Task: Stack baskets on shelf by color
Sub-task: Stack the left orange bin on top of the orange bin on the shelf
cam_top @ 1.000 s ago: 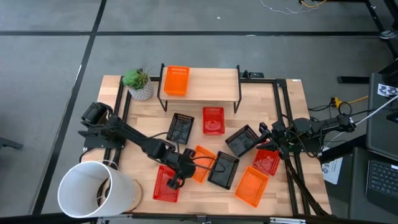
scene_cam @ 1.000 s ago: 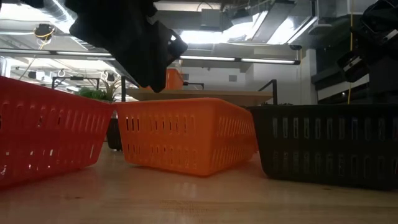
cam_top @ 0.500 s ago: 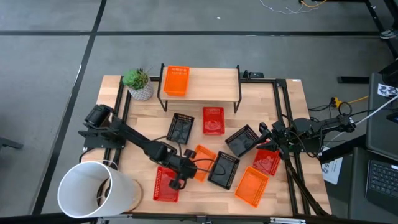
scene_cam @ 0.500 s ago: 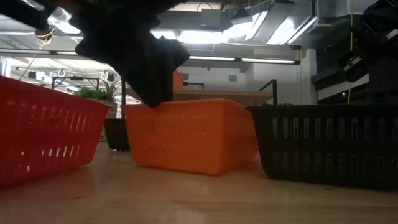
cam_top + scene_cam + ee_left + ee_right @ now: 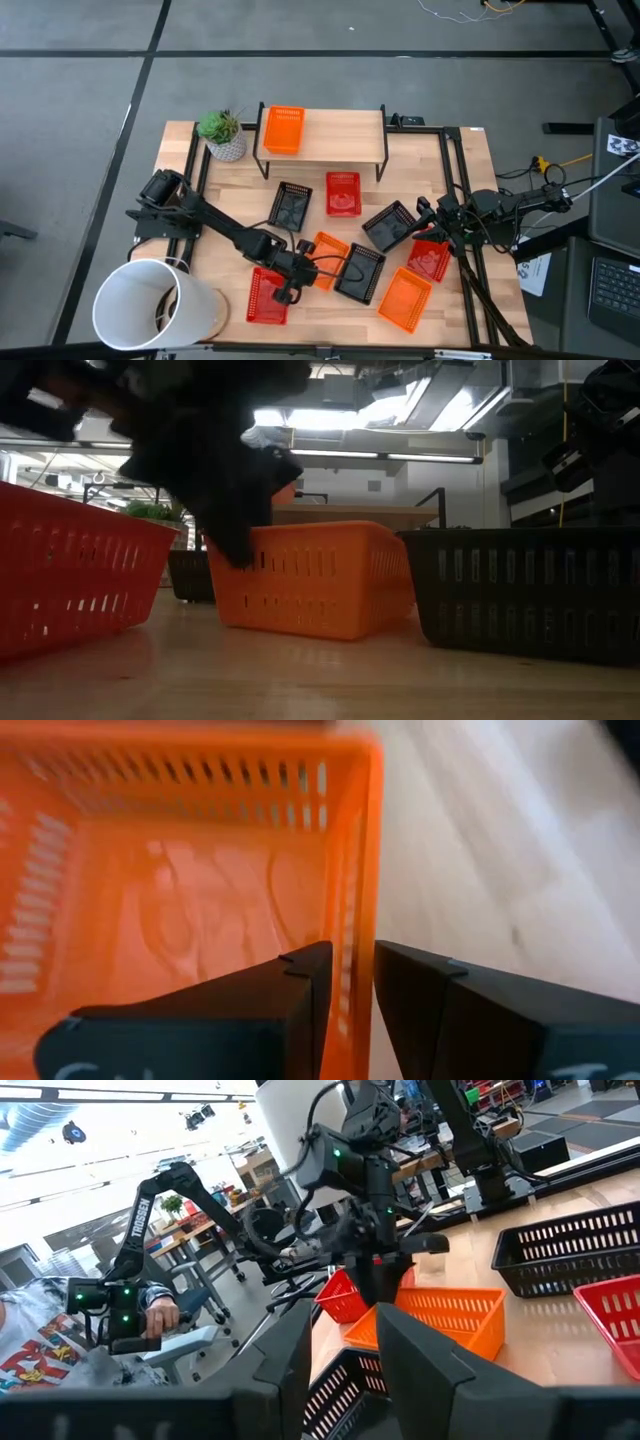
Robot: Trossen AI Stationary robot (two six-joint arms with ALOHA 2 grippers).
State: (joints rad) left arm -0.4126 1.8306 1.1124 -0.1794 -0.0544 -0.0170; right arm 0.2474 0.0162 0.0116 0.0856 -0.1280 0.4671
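Dragged right since earlier, orange basket [image 5: 323,261] at centre frame, my left gripper [image 5: 348,982] part open around its wall, right gripper [image 5: 424,213] jaws apart, "TROSSEN" on an arm beyond.

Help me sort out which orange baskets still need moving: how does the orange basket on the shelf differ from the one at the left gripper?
The orange basket on the shelf sits on the board's left end, touched by nothing; the other orange basket is down at the tabletop's middle, between a red basket and a black basket, with the left gripper part open around its side wall. The shelf one lies square to the shelf; the other one is turned askew. Both are orange mesh trays, open side up.
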